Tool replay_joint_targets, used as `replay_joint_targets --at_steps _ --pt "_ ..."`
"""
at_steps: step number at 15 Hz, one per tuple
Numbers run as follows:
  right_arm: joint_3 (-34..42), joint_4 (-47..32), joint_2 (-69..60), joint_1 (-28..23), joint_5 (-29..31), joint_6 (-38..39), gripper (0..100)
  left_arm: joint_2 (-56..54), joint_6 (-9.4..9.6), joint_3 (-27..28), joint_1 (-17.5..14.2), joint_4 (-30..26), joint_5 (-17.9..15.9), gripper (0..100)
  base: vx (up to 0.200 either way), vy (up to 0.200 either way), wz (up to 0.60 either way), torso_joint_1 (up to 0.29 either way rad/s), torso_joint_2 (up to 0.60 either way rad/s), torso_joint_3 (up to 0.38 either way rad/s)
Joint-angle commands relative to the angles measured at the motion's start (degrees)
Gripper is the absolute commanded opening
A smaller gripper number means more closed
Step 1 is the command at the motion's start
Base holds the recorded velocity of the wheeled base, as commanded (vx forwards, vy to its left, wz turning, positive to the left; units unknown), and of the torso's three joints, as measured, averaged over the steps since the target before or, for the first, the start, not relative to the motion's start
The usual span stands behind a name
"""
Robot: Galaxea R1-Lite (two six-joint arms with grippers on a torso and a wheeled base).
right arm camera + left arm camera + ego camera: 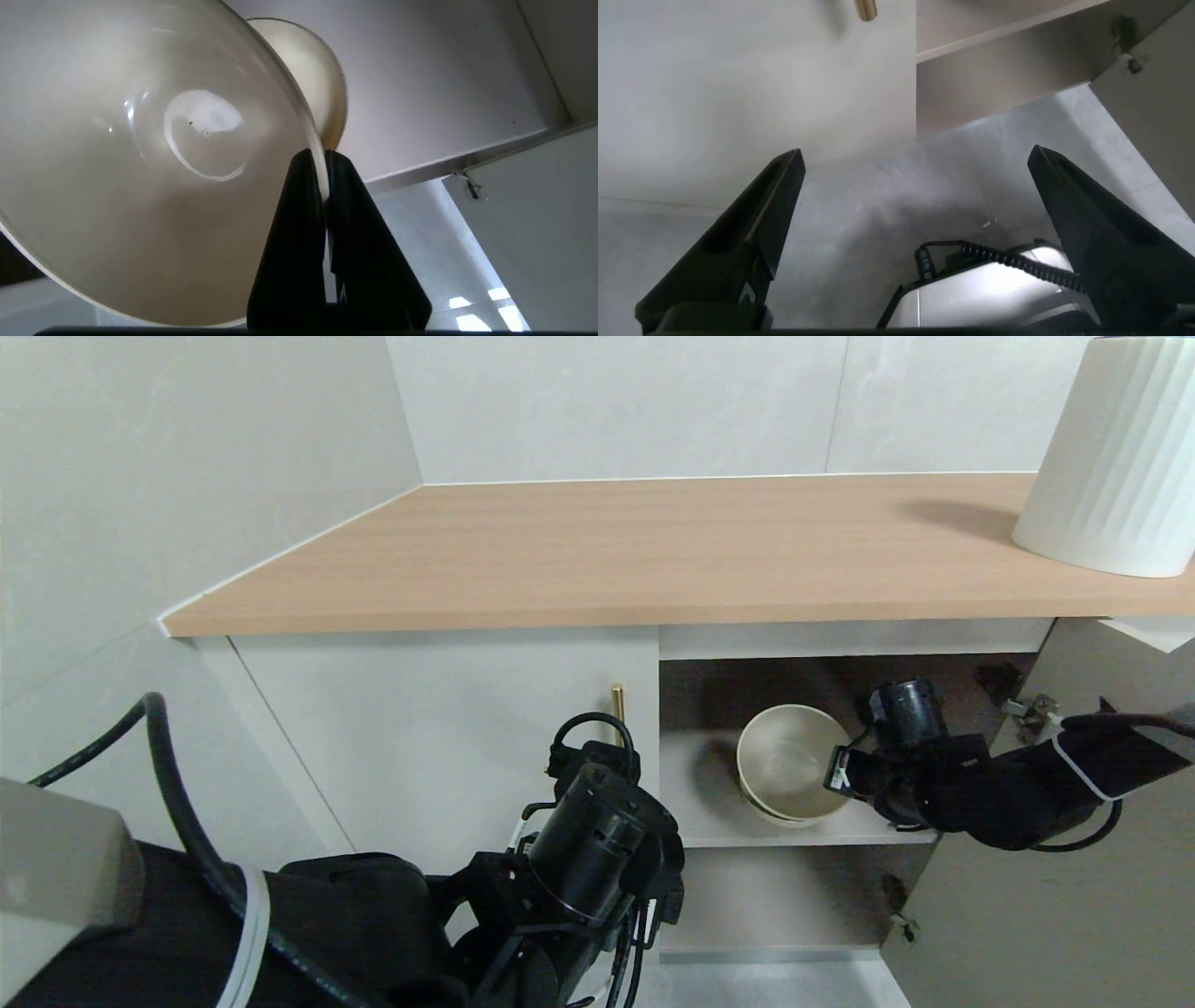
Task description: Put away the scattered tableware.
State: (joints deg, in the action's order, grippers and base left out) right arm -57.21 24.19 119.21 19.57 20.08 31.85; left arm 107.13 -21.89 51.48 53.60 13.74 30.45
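Right end effector [323,182] astride bowl [168,140] rim

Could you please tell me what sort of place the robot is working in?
Probably a kitchen, or a mock-up of one: a wooden countertop against tiled walls, a white cabinet beneath it with one door open, and a cream bowl gripped by the right tool at its shelf.

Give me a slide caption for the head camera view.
Right gripper grips a cream bowl by its rim inside the open cabinet under the counter.
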Motion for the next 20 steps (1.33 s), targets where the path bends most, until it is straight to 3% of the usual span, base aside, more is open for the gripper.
replay_joint_targets --at_steps 1,20 --pt "-1.9 0.2 4.5 -0.6 -0.1 0.5 0 -0.1 0.01 0.0 0.0 0.1 0.0 100 0.000 0.000 0.00 0.000 0.00 0.000" --pt "-6.9 0.2 9.6 -2.1 0.2 3.5 0 0.1 -0.61 0.0 -0.1 0.1 0.1 100 0.000 0.000 0.00 0.000 0.00 0.000"
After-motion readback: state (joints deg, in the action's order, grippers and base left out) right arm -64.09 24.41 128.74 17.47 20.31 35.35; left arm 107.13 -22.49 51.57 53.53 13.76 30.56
